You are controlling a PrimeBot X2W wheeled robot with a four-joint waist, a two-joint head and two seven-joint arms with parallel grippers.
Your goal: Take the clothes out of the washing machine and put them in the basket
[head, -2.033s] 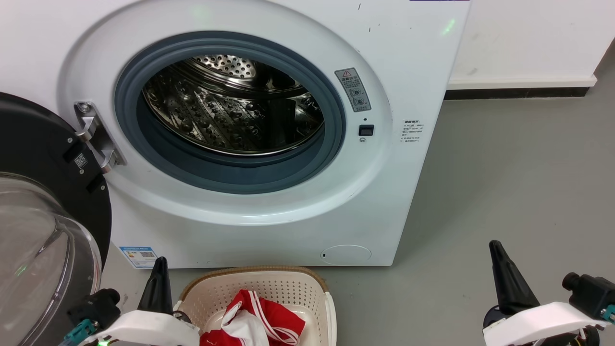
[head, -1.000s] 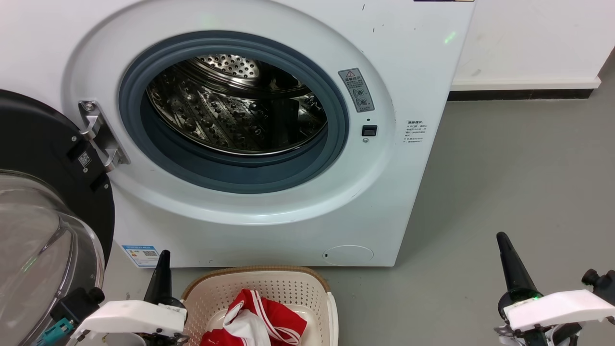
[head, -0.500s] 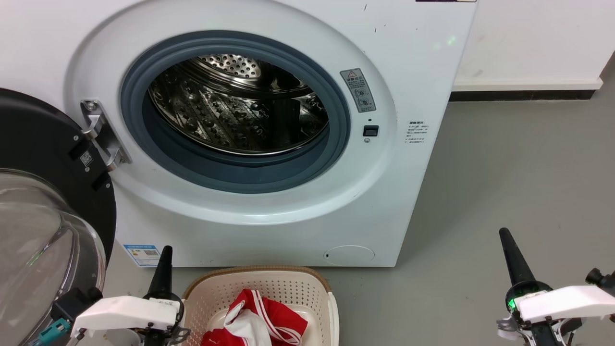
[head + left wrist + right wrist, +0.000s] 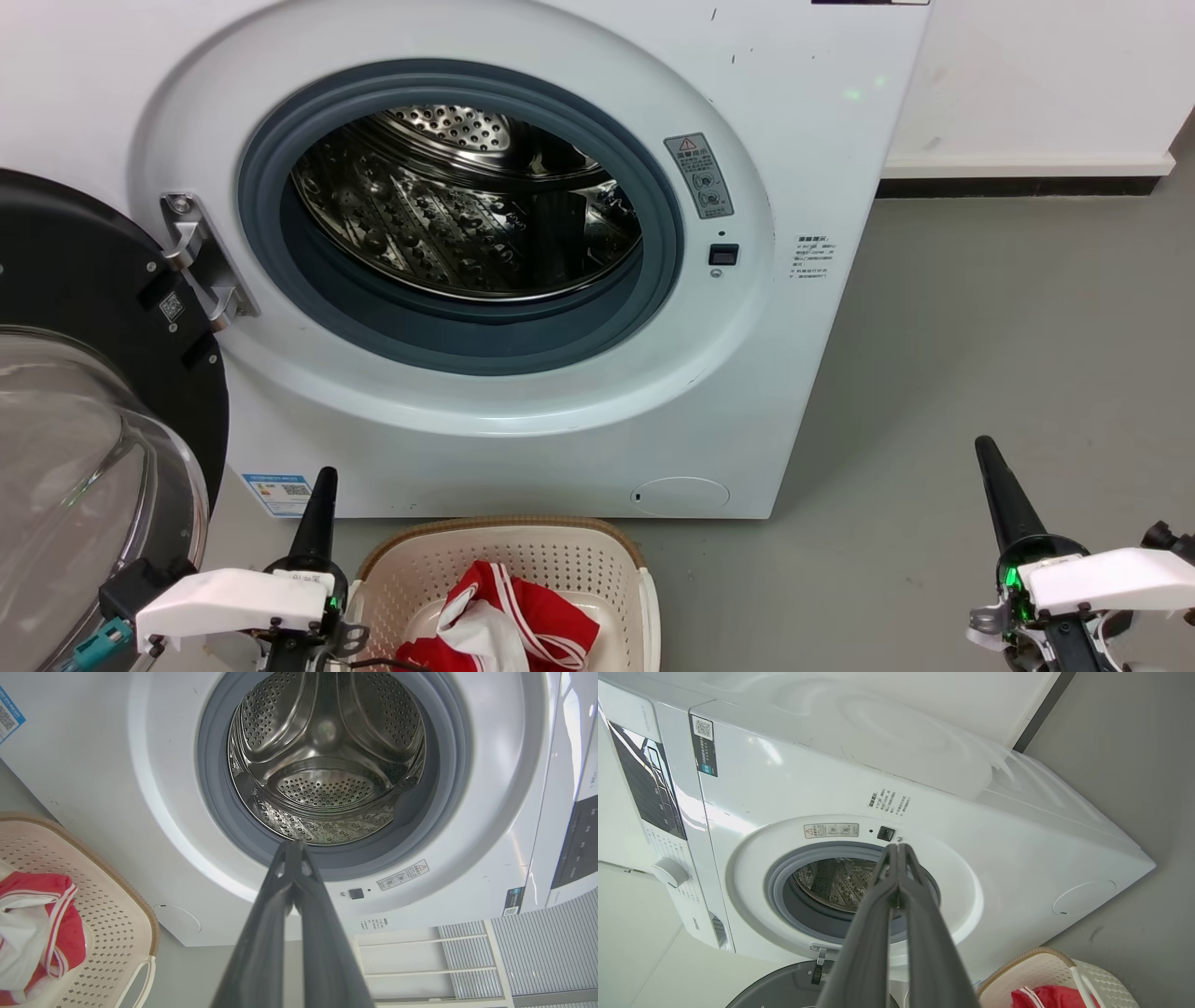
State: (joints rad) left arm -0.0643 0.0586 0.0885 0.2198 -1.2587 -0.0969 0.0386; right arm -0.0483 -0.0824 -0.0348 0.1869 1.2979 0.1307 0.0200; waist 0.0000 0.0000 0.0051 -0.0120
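The white washing machine (image 4: 523, 439) stands with its door (image 4: 84, 392) swung open at the left; its steel drum (image 4: 467, 215) shows no fabric inside. Red clothes (image 4: 523, 635) with white stripes lie in the cream basket (image 4: 560, 560) on the floor before the machine. My left gripper (image 4: 322, 485) is shut and holds nothing, just left of the basket. My right gripper (image 4: 990, 457) is shut and holds nothing, over bare floor at the right. In the left wrist view, the shut gripper (image 4: 292, 847) points at the drum (image 4: 327, 756); the basket (image 4: 117, 896) and clothes (image 4: 42, 924) sit at the left.
Grey floor (image 4: 1008, 327) stretches right of the machine to a white wall with a dark skirting (image 4: 1018, 182). The open glass door juts out beside my left arm. In the right wrist view, the shut gripper (image 4: 899, 849) aims at the machine's front (image 4: 784, 793), the basket (image 4: 1045, 966) at lower right.
Both arms have rolled at the wrist, so each gripper's fingers now look slimmer; the right gripper has shifted a little. The camera has drifted slightly. The clothes and basket have stayed put.
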